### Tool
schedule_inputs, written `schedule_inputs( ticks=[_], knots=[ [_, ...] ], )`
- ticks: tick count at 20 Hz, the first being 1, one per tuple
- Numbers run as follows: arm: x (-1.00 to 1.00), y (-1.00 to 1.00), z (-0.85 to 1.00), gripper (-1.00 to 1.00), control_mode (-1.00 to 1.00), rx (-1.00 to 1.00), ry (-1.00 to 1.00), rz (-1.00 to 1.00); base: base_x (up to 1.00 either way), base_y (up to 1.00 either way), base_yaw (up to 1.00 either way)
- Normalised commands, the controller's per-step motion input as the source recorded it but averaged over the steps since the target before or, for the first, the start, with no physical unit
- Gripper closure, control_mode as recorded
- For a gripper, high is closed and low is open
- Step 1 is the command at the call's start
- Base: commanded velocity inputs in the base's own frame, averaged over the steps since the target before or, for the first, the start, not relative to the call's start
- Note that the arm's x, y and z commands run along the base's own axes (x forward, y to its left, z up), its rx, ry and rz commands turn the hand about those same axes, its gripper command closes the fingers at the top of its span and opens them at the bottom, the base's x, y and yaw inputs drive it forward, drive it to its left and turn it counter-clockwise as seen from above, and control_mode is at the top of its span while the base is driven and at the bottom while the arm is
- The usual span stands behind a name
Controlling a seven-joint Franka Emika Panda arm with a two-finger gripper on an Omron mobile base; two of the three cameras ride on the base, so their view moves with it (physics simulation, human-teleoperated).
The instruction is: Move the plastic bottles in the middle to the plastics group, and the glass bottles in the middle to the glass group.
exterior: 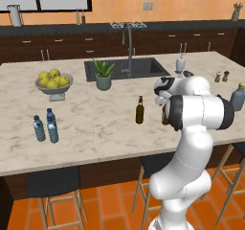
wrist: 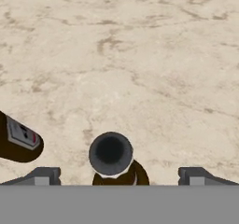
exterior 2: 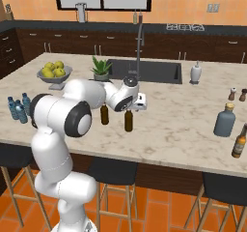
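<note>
Bench (exterior: 95,128): pale marble island top that carried every item; a sink was set into its far side.
Fruit bowl (exterior: 54,86): grey footed bowl at the left end of the bench, filled with yellow-green fruit.
Plant pot (exterior: 103,82): held a small green plant, just beside the sink.
Glass group (exterior 2: 225,121): squat grey-blue bottle with a pale cap stood at the right end of the bench; one brown bottle (exterior 2: 239,142) stood near it by the front edge.
Glass bottles (exterior 2: 128,120): two amber bottles stood upright mid-bench, close together. One sat directly under the hand, its open mouth (wrist: 110,153) centred between the tips; the other (exterior 2: 104,114) stood just to its left.
Plastics group (exterior: 46,126): small blue-capped water bottles clustered at the left front of the bench, well apart from the hand.
Hand (wrist: 119,176): spread fully wide above the neck, empty, touching nothing.
Handling: glass judged rigid, smooth, fairly heavy and breakable; tall shape tips easily.
Hold point: judged best on the neck or upper shoulder, squarely, with a vertical lift.
</note>
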Motion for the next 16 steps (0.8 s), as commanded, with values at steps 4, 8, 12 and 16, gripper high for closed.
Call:
schedule_inputs(
  ticks=[4,8,12,16],
  knots=[
    [0.00,0.00,0.00,-1.00,-1.00,0.00,0.00,0.00,0.00,0.00,0.00],
    [0.00,0.00,0.00,-1.00,-1.00,0.00,-0.08,0.00,0.00,0.00,0.00],
    [0.00,0.00,0.00,-1.00,-1.00,0.00,-0.10,0.00,0.00,0.00,0.00],
    [0.00,0.00,0.00,-1.00,-1.00,0.00,0.00,0.00,0.00,0.00,0.00]
  ],
)
